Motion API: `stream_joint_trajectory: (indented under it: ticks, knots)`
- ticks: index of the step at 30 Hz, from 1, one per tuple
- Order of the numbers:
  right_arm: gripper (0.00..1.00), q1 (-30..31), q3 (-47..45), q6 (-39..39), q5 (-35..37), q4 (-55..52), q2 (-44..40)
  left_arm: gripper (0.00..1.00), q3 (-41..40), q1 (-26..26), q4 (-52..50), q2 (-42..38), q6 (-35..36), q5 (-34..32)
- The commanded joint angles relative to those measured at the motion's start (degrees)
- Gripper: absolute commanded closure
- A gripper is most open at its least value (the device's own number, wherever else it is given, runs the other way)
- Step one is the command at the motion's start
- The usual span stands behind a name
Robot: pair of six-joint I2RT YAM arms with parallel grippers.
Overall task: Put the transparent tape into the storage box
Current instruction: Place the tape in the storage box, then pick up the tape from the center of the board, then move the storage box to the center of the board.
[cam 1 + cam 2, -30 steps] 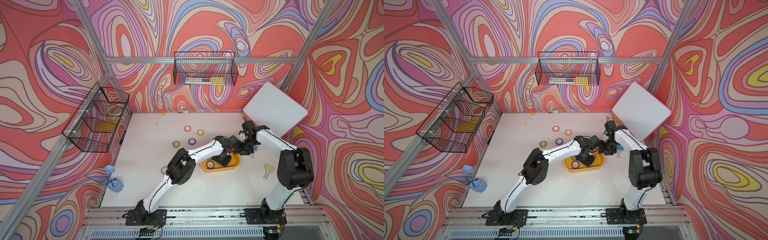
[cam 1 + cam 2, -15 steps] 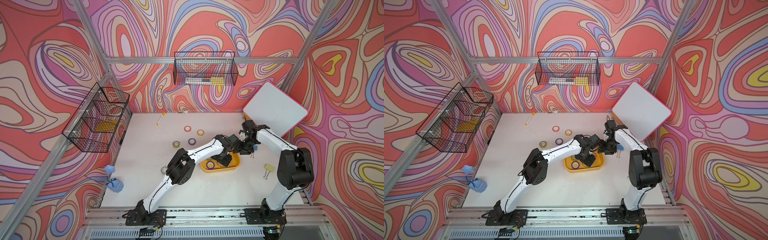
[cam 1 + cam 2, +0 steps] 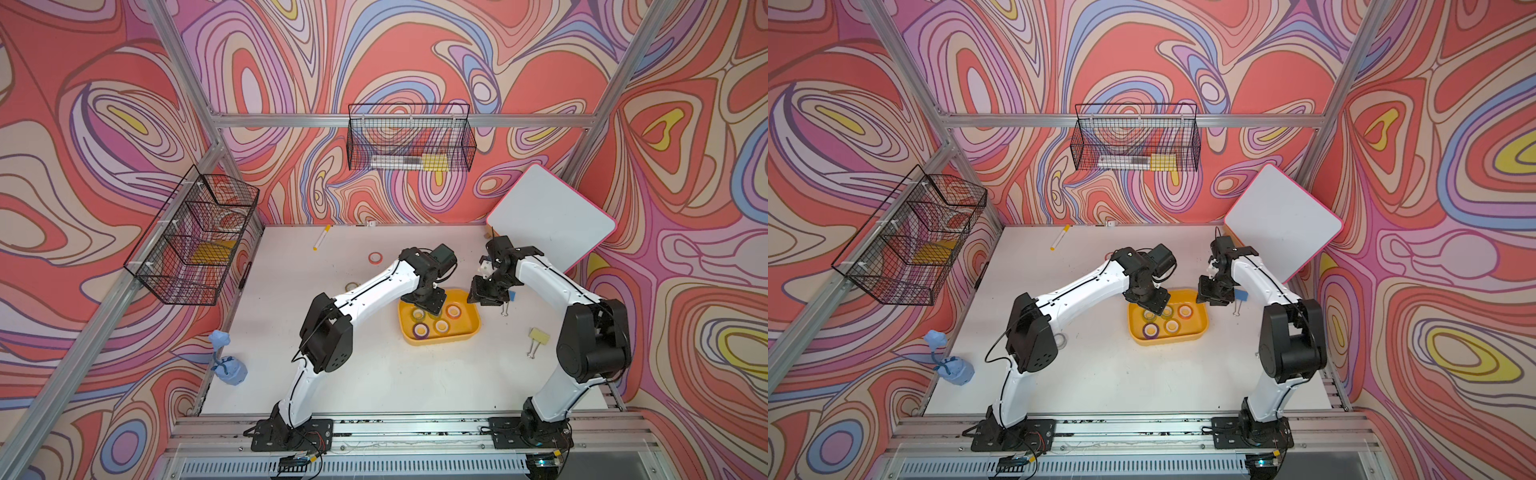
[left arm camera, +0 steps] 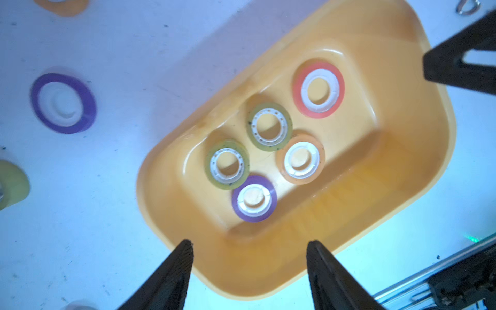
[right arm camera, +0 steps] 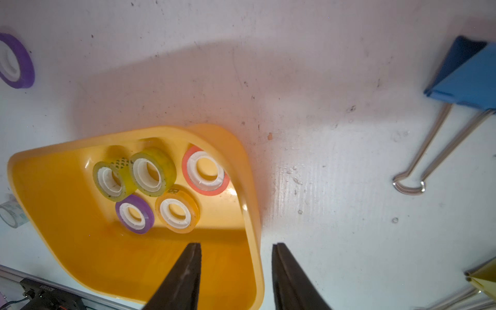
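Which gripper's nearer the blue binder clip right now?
Right. The right gripper hovers at the rim of the storage box, beside the blue binder clip; the left gripper is over the box, farther away.

Glossy plastic on the storage box (image 4: 335, 214): yellow-orange, smooth, with highlights along its inner walls. The tape rolls (image 5: 169, 167) shine translucent round matt white plastic cores. The table (image 5: 322, 80) shows matt white, scuffed and speckled. The blue binder clip (image 5: 467, 75) looks painted and satin, its wire handles bright polished metal.
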Motion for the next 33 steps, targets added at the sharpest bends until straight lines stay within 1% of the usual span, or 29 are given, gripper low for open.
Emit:
stream_joint_trajectory:
  ticks: [1,5,11,14,17,19,21,26,29,33]
  knots:
    - [0.56,-0.3,1.1,-1.6,0.3,-1.5,-2.7,0.28,-3.5,2.9,-3.2,-4.0,-1.2,0.2]
    - [0.56,-0.3,0.1,-2.6,0.0,-3.0,-3.0,0.29,-9.6,7.8,-3.0,-8.4,-1.7,0.6]
    - [0.56,-0.4,-1.6,-3.0,-0.7,-3.2,-3.6,0.30,-19.2,16.0,0.1,-13.9,-2.4,1.7]
    - [0.56,-0.3,-1.7,-2.6,-1.0,-3.1,-3.4,0.31,-22.8,19.7,2.3,-15.1,-1.9,1.8]
    - [0.56,-0.4,-1.9,-1.8,-1.8,-2.5,-3.2,0.31,-25.0,23.2,4.5,-14.7,-1.4,1.8]
    - [0.56,-0.3,-1.9,-1.5,-2.4,-2.0,-3.1,0.31,-25.2,24.7,5.7,-13.8,-0.9,1.1]
    - [0.56,-0.3,-1.8,-1.2,-3.0,-1.5,-2.9,0.28,-25.1,25.8,7.2,-13.1,0.0,0.2]
    - [0.58,-0.1,-1.4,-1.3,-3.9,-1.6,-2.5,0.26,-22.7,28.3,8.6,-10.4,1.9,0.5]
    - [0.59,-0.1,-1.5,-1.3,-3.8,-1.8,-2.6,0.26,-21.0,29.4,8.5,-8.1,3.1,0.1]
    - [0.59,0.0,-1.6,-1.4,-3.9,-2.1,-2.7,0.29,-19.0,30.5,8.8,-5.0,4.7,-0.5]
